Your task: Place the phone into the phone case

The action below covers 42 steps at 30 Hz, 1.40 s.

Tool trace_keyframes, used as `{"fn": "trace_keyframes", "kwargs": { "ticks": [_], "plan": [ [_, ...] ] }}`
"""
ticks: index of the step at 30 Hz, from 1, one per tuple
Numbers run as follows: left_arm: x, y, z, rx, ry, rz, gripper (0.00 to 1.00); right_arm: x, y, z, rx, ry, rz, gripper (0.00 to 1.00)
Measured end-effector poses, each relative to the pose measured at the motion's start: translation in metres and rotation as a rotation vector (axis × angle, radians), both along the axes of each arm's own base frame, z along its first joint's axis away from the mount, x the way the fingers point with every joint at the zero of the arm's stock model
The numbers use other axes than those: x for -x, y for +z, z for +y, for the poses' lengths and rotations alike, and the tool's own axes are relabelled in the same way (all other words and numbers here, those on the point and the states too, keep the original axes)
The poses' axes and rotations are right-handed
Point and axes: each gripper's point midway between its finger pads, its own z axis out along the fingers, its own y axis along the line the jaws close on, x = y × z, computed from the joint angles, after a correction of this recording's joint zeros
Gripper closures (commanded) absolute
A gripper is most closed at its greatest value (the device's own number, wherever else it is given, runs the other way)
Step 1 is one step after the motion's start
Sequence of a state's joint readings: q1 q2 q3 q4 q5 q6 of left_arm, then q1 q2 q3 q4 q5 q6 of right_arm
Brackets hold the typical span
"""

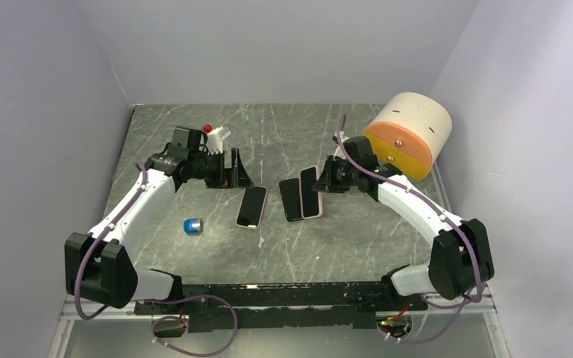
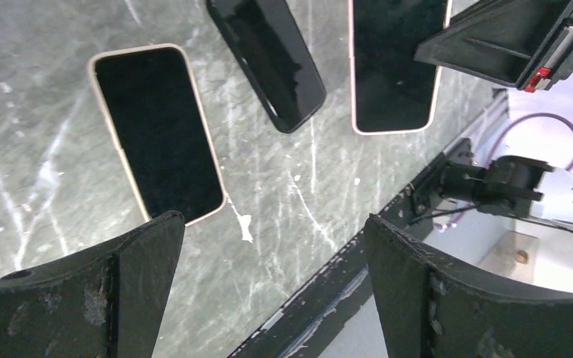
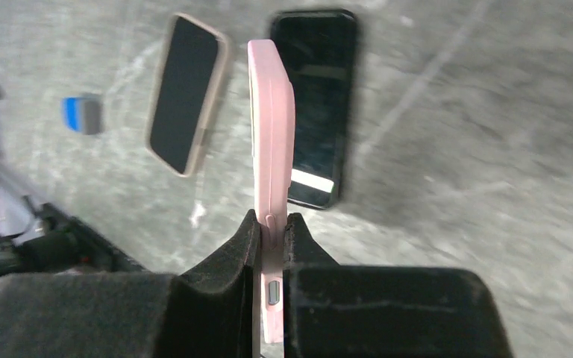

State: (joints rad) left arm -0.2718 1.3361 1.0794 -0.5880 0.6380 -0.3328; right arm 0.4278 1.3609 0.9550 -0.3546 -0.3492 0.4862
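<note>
Both arms are extended forward from the near edge over the surface (image 1: 291, 250). The left hand (image 2: 272, 224) is held wide open near a beige-rimmed phone (image 2: 157, 134). The pink case (image 3: 272, 112) is pinched edgewise in the right hand (image 3: 272, 224), just beside the flat black phone (image 3: 315, 104).

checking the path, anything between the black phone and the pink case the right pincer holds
Nothing visible: the pink case, held on edge in the right pincer, is right beside the black phone lying flat.

Pink phone case (image 3: 271, 134); black phone (image 3: 317, 104); grey marbled table (image 1: 328, 246); blue block (image 1: 192, 226).
</note>
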Motion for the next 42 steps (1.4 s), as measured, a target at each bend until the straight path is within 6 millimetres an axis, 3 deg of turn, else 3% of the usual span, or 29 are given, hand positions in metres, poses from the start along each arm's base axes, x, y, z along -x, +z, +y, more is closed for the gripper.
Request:
{"fn": "trace_keyframes", "kwargs": {
  "ticks": [4,13,15,20,27,34,42],
  "plan": [
    [-0.002,0.004,0.011,-0.057,0.036,-0.055,0.06,0.005,-0.021,-0.029,0.128,-0.041,0.050,1.00],
    [-0.006,0.008,0.020,-0.101,0.069,-0.102,0.06,0.015,-0.067,-0.051,0.223,-0.073,0.161,0.99],
    [-0.007,0.007,0.021,-0.107,0.074,-0.105,0.06,0.015,-0.077,-0.054,0.234,-0.083,0.180,0.92],
    [-0.009,0.006,0.024,-0.122,0.087,-0.109,0.06,0.012,-0.079,-0.057,0.230,-0.106,0.183,0.68],
    [-0.010,0.005,0.025,-0.126,0.092,-0.111,0.06,0.009,-0.083,-0.069,0.287,-0.132,0.165,0.61],
    [-0.010,0.005,0.025,-0.125,0.094,-0.109,0.06,0.009,-0.073,-0.072,0.292,-0.138,0.141,0.50],
    [-0.010,0.012,0.027,-0.123,0.121,-0.123,0.06,-0.003,-0.013,-0.063,0.214,-0.136,0.012,0.27]
  ]
}}
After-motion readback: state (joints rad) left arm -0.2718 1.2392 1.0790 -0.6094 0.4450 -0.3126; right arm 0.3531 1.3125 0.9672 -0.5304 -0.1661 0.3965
